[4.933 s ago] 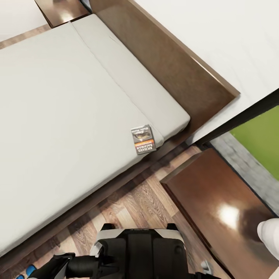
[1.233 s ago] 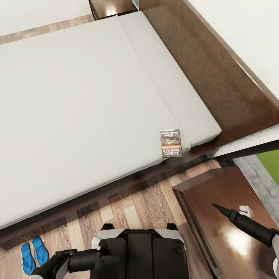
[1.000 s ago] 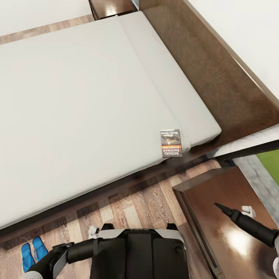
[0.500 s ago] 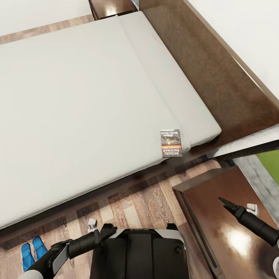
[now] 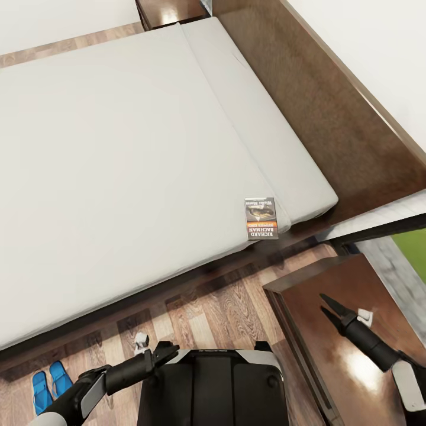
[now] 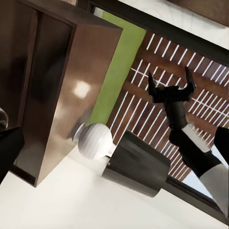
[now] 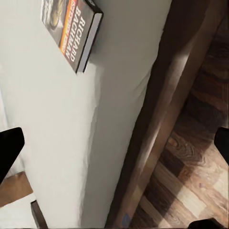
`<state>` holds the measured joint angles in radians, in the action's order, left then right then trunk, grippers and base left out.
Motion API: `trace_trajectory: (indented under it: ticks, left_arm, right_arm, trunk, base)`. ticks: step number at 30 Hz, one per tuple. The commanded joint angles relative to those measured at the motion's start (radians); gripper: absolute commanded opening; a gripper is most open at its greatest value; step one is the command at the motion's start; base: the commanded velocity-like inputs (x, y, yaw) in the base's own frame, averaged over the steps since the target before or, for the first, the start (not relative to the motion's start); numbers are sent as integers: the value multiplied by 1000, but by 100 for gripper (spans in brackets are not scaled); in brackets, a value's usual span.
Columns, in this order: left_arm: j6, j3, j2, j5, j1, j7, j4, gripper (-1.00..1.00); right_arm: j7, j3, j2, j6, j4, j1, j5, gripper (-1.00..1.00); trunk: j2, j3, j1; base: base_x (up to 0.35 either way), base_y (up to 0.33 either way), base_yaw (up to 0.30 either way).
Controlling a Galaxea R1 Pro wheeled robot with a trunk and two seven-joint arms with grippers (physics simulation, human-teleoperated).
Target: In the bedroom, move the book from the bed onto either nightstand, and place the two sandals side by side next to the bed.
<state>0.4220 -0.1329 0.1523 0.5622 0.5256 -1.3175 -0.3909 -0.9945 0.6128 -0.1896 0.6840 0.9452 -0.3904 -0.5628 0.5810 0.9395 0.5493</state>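
Note:
The book [image 5: 261,218] lies flat on the off-white mattress of the bed [image 5: 130,154], at the near corner by the headboard; the right wrist view shows the book [image 7: 71,31] near the mattress edge. My right gripper [image 5: 323,302] hovers open over the near nightstand [image 5: 319,355], short of the book. The left wrist view catches the right gripper [image 6: 170,82] with its fingers spread. Two blue sandals [image 5: 49,383] lie side by side on the floor beside the bed. My left gripper [image 5: 170,350] is open, low in front of my trunk.
A second nightstand [image 5: 168,10] stands beyond the bed's far side. Wood-plank floor [image 5: 219,313] runs between bed and near nightstand. A white ball with a dark cylinder [image 6: 136,164], like a lamp, sits by the nightstand [image 6: 62,95]. A window with grass [image 5: 414,245] is at right.
The head view turned earlier, bringing the sandals into view. In the last second my left arm stayed about where it was, and my right gripper shifted left over the nightstand with its fingers now spread.

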Motion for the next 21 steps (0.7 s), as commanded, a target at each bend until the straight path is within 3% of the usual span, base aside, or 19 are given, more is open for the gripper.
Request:
trace_trajectory:
  ticks: [1, 4, 10, 11, 14, 21]
  left_arm:
    - [11, -7, 1, 8, 0, -2, 0, 100]
    - [10, -7, 0, 8, 0, -1, 0, 100]
    - [8, -7, -16, 7, 0, 8, 1, 100]
    - [8, -7, -18, 7, 0, 12, 1, 100]
    - [8, -7, -20, 7, 0, 14, 1, 100]
    - [7, -8, -20, 7, 0, 15, 1, 100]
  right_arm:
    - [0, 1, 42, 5, 0, -1, -4, 100]
    - [-2, 1, 97, 3, 1, -1, -5, 100]
    - [-8, 3, 106, 51, -2, -1, -11, 100]
    - [-10, 4, 106, 112, -10, -1, -12, 100]
    - [-12, 7, 108, 194, -17, -1, -13, 100]
    - [-14, 1, 109, 241, -21, -1, -13, 100]
  trunk:
    - [1, 1, 0]
    - [1, 1, 0]
    - [1, 1, 0]
    - [1, 1, 0]
    - [1, 1, 0]
    - [1, 1, 0]
  base:
    - [0, 0, 0]
    - [0, 0, 0]
    - [0, 0, 0]
    - [0, 0, 0]
    - [0, 0, 0]
    - [0, 0, 0]
